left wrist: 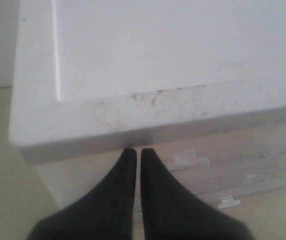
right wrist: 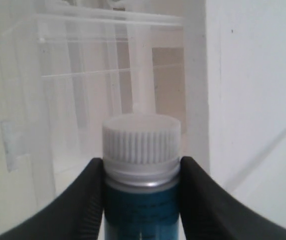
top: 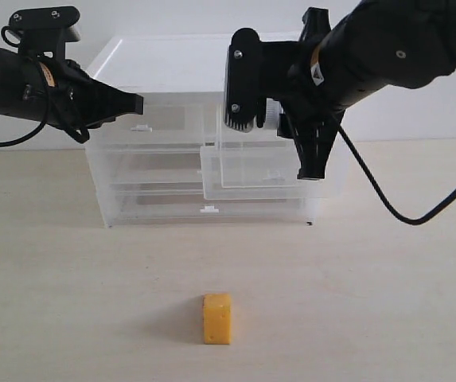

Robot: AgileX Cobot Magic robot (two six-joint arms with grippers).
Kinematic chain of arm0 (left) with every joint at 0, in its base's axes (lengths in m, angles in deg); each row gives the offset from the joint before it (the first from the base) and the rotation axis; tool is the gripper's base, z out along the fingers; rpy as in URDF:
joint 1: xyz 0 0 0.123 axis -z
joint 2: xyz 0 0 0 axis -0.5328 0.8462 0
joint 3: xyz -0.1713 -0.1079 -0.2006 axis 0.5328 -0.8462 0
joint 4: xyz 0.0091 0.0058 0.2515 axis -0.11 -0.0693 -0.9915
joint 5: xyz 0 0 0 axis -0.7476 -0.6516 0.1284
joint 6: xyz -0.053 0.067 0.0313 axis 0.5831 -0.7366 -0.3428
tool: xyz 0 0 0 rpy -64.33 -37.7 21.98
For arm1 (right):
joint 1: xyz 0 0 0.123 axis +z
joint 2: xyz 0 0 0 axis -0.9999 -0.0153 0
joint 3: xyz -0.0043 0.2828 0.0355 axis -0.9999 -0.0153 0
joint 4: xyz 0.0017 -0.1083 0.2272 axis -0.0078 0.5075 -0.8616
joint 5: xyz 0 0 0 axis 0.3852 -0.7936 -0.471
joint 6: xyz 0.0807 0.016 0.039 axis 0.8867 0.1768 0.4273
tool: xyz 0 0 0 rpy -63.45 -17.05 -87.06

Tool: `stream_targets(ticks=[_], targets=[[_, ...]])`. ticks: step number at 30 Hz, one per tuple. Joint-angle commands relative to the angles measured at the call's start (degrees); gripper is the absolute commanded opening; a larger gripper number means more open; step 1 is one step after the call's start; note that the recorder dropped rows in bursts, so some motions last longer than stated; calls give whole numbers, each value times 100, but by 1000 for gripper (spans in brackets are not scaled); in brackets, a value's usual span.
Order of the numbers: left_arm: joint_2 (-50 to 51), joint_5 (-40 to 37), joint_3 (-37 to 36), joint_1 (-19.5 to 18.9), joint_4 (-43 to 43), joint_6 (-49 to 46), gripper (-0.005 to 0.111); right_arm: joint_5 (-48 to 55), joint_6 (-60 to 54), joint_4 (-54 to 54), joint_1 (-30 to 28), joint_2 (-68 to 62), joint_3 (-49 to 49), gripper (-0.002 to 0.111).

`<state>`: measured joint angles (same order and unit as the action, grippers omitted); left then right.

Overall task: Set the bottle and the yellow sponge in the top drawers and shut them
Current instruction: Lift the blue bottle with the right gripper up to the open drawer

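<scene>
Right wrist view shows my right hand clamped on the bottle, poised over the pulled-out right top drawer and not yet released. My left hand is pinched together, empty, by the shut-looking left top drawer. The yellow sponge lies on the table — both placings and both closings remain.

Light was bright and diffuse. The yellow sponge cast a faint shadow leftward. Both wrist views looked soft, washed-out.
</scene>
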<state>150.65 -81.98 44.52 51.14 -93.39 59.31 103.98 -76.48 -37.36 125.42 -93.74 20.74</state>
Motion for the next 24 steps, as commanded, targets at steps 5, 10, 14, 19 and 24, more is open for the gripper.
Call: stream_targets(ticks=[5, 10, 14, 19, 24], targets=[[116, 416, 42, -38, -95, -11, 4, -232, -90, -89, -44, -270, 218, 0], [116, 416, 42, -38, -95, -11, 4, -498, 237, -100, -44, -362, 218, 3], [116, 416, 42, -38, -95, -11, 4, -589, 473, -40, -44, -362, 218, 21], [116, 416, 42, -38, -95, -11, 4, -673, 585, -28, -44, -362, 218, 38], [116, 416, 42, -38, -95, -11, 4, -741, 626, 7, -44, -362, 218, 38]])
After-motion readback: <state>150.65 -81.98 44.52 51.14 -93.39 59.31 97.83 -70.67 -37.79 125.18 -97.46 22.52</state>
